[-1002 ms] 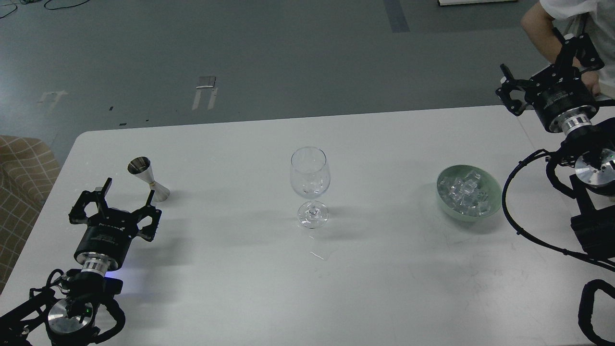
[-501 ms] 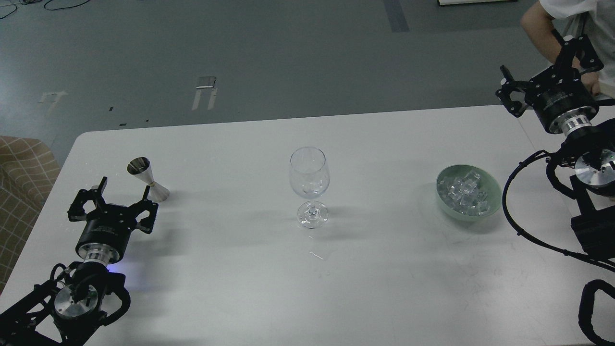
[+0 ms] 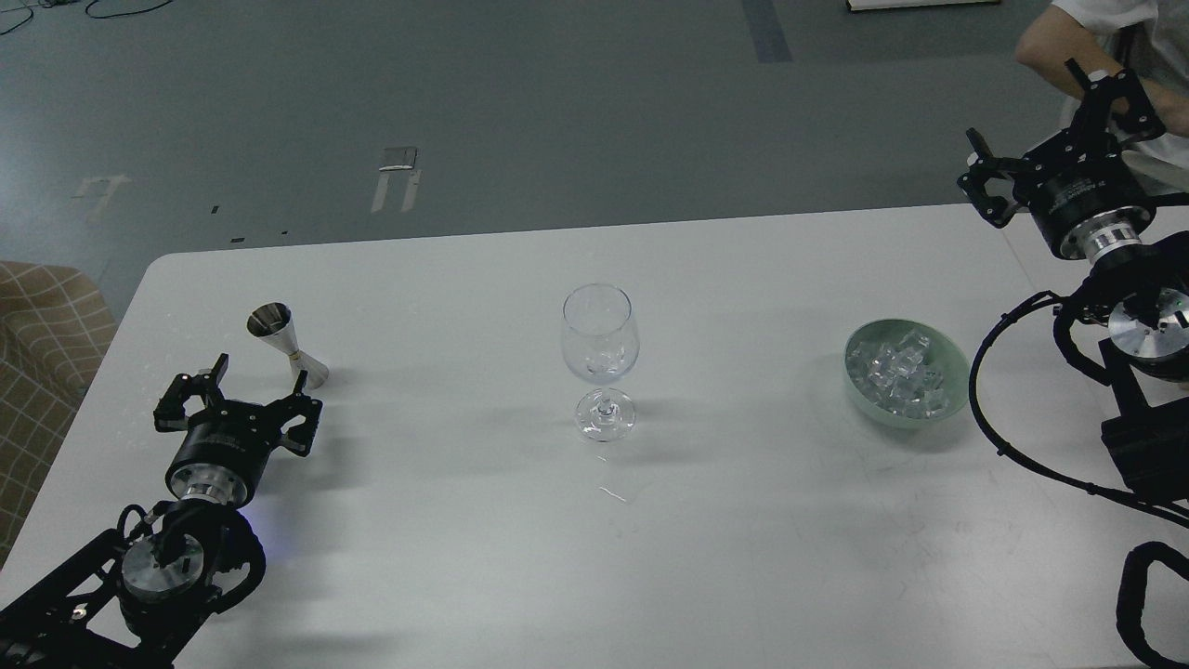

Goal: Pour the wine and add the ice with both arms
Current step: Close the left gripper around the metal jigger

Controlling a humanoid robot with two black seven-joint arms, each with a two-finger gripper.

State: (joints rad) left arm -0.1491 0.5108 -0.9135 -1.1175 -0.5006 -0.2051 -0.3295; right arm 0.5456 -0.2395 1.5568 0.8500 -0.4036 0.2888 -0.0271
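A clear wine glass [image 3: 599, 358] stands upright at the middle of the white table [image 3: 743, 520], empty. A heap of ice cubes [image 3: 899, 370] lies in a pale green bowl [image 3: 955, 386] at the right. A steel jigger [image 3: 286, 346] stands at the left. My left gripper [image 3: 255, 383] is open and empty, just in front of the jigger. My right gripper [image 3: 1036, 125] is open and empty, raised beyond the table's far right edge, well behind the bowl.
A person's arm [image 3: 1059, 37] is at the top right, close to my right gripper. A checked seat [image 3: 42, 325] stands left of the table. Small wet marks [image 3: 613, 492] lie in front of the glass. Black cables loop by the right arm.
My left gripper has shifted a little right and down toward the table near the jigger. My right gripper barely moved. The person's arm has shifted.
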